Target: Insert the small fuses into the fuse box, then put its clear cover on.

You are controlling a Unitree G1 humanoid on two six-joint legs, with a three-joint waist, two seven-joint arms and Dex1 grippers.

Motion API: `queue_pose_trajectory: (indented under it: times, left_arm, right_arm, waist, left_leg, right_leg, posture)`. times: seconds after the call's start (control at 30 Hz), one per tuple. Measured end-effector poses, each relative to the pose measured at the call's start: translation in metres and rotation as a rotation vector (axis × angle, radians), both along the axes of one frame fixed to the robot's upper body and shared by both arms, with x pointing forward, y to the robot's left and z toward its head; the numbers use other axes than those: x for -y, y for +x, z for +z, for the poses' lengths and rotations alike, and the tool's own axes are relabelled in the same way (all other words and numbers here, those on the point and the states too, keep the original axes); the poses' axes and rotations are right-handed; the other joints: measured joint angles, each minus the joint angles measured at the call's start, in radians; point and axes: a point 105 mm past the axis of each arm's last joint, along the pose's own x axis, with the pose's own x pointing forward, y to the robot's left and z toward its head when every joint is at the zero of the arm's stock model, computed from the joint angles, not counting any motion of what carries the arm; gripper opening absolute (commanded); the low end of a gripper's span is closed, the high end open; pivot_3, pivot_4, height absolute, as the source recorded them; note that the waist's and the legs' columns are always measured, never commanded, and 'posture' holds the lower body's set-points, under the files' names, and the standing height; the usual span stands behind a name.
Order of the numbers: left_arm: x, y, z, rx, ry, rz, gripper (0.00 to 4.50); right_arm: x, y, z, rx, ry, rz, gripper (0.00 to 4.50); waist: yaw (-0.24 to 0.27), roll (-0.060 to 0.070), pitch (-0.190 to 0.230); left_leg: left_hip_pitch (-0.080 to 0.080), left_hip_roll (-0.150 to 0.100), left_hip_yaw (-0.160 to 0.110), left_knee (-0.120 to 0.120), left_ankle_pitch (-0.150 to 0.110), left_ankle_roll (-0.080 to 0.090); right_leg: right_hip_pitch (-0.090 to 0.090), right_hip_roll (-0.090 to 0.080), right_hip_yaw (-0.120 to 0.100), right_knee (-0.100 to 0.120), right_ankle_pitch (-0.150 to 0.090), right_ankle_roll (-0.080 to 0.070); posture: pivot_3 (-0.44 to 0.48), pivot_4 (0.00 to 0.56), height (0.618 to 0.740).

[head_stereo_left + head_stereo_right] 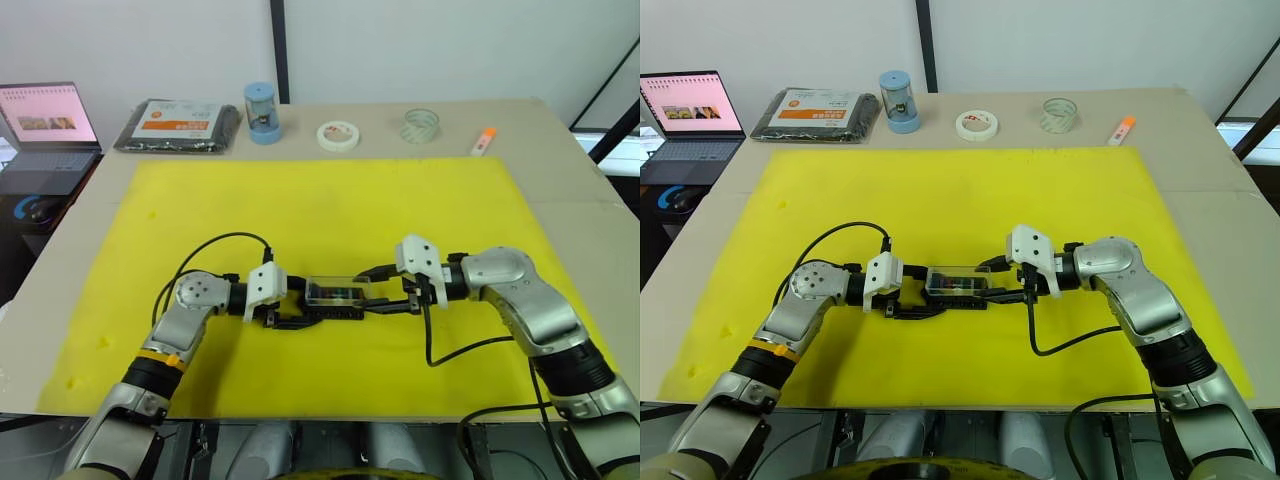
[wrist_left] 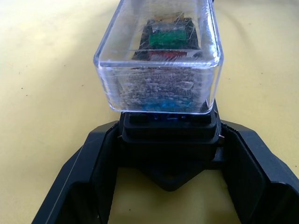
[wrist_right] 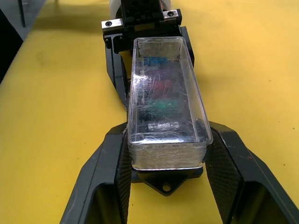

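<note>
Right wrist view: clear cover (image 3: 167, 107) apparently seated between both tools.

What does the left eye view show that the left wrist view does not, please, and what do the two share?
The left eye view takes in both arms, with the left claw and right claw at opposite ends of the fuse box, plus the laptop, black packet and tape rolls behind. The left wrist view shows the coloured fuses under the clear cover close up. Both show the covered box held above the yellow mat.
</note>
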Motion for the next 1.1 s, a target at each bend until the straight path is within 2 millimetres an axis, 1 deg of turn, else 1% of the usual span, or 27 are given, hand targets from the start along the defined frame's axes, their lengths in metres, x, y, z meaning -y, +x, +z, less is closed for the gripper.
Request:
queue_pose_trajectory:
  times: [0.43,0.57,0.63,0.8,1.1]
  left_arm:
    - [-0.0002,0.0001,-0.0001,0.000,0.001,0.002,2.75]
    - [0.0009,0.0001,0.0002,0.001,-0.002,-0.001,2.75]
    - [0.0013,0.0000,0.0002,0.001,-0.003,-0.001,2.75]
    - [0.0011,0.0001,0.0001,0.002,-0.002,-0.001,2.75]
    - [0.0011,0.0001,0.0001,0.002,-0.001,-0.001,2.75]
  right_arm:
    - [-0.0008,0.0009,0.0006,0.015,0.001,0.015,1.86]
    - [-0.0076,-0.0020,0.0050,-0.039,0.077,0.023,1.86]
    - [-0.0072,-0.0020,0.0066,-0.041,0.084,0.023,1.86]
    - [-0.0030,-0.0010,0.0067,-0.020,0.063,0.021,1.86]
    - [-0.0004,-0.0001,-0.0018,-0.003,0.010,0.032,1.86]
  waist:
    - [0.000,0.000,0.000]
    - [0.001,0.000,0.000]
    - [0.001,0.000,0.000]
    - [0.001,0.000,0.000]
    - [0.001,0.000,0.000]
  left_leg:
    - [0.000,0.000,0.000,0.000,0.000,0.000]
    - [0.000,0.000,0.000,0.000,0.000,0.000]
    - [0.000,0.000,0.000,0.000,0.000,0.000]
    - [0.000,0.000,0.000,0.000,0.000,0.000]
    - [0.000,0.000,0.000,0.000,0.000,0.000]
  right_leg:
    - [0.000,0.000,0.000,0.000,0.000,0.000]
    - [0.000,0.000,0.000,0.000,0.000,0.000]
    - [0.000,0.000,0.000,0.000,0.000,0.000]
    - [0.000,0.000,0.000,0.000,0.000,0.000]
    - [0.000,0.000,0.000,0.000,0.000,0.000]
  posture:
    - [0.000,0.150,0.740]
    - [0.000,0.150,0.740]
    - [0.000,0.150,0.740]
    - [0.000,0.150,0.740]
    - [0.000,0.150,0.740]
